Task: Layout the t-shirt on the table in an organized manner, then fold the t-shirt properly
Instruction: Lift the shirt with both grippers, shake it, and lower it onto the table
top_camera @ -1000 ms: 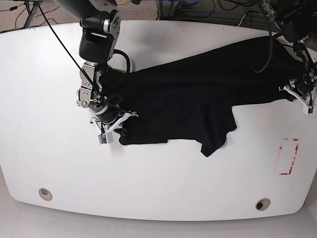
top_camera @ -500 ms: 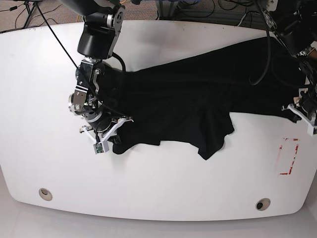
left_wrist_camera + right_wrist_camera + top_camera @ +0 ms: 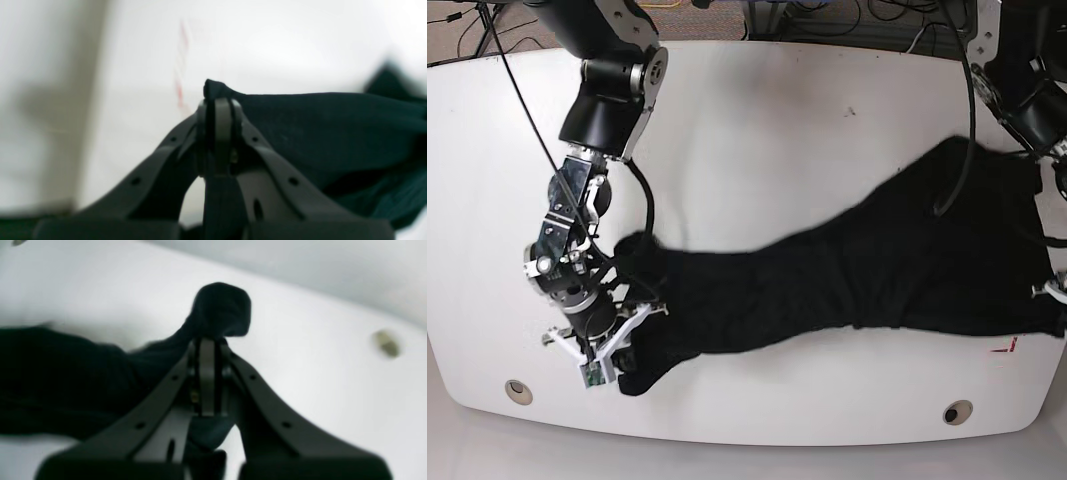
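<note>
The black t-shirt (image 3: 857, 280) is held up, stretched in a long band above the white table (image 3: 777, 120), from the front left to the right edge. My right gripper (image 3: 595, 368) is at the band's front-left end. In the right wrist view this gripper (image 3: 206, 346) is shut on a bunched corner of the t-shirt (image 3: 220, 306). My left gripper (image 3: 1057, 292) sits at the far right edge, mostly cut off. In the left wrist view it (image 3: 218, 105) is shut on a fold of the t-shirt (image 3: 317, 126), which trails off to the right.
Two round metal grommets (image 3: 518, 391) (image 3: 957, 412) sit near the table's front edge. Only a corner of the red tape mark (image 3: 1004, 347) shows below the shirt's right end. Cables hang past the table's far edge, and the right arm's links (image 3: 607, 110) lean over the left side.
Both grippers have moved toward the table's front edge, lifting the t-shirt with them. The cloth is now pulled longer and flatter, and it covers most of the red tape mark.
</note>
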Tool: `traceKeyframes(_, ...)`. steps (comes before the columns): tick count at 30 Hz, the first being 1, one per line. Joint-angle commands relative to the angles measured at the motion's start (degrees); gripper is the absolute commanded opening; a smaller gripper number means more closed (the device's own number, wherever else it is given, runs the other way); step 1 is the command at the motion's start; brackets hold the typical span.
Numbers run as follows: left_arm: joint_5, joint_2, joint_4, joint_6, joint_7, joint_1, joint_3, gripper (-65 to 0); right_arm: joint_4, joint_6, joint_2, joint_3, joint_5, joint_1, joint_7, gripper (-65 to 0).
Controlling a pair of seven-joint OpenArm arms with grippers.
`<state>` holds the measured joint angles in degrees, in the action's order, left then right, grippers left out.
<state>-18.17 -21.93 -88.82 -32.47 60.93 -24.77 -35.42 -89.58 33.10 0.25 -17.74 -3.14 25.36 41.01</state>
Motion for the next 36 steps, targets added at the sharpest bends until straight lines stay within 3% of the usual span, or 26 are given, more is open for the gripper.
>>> traceKeyframes(1, -0.3, -1.2, -3.5, 0.3, -0.3, -3.9, -0.1, -65.0, -3.5, -0.4, 1.8, 1.6, 0.8, 4.3, -0.3, -65.0)
traceKeyframes(8, -0.3, -1.4, -8.9, 0.3, 3.6, -13.5, 0.0, -65.0, -8.0, -0.4, 4.7, 5.2, 0.6, 11.8, 2.4, -65.0)
traceKeyframes(12, -0.3, -3.5, -12.2, 0.3, 7.8, -21.4, 0.2, -65.0, -11.5, -0.2, 6.3, 5.4, 0.6, 17.8, 5.4, -65.0)
traceKeyframes(18, -0.2, -5.7, -13.7, 0.2, 8.5, -30.0, 0.3, -64.7, -15.7, 2.6, 8.4, 5.0, -1.0, 25.1, 8.3, -65.0)
traceKeyframes(24, -0.2, -8.2, -8.8, 0.2, 8.2, -31.0, 2.8, -64.6, -12.8, 2.8, 10.3, 5.4, -2.0, 26.3, 8.2, -65.0)
traceKeyframes(36, -0.3, -7.2, -6.9, 0.2, 8.2, -26.3, 0.8, -64.7, -10.1, 2.7, 9.8, 5.0, -1.7, 24.6, 8.1, -65.0)
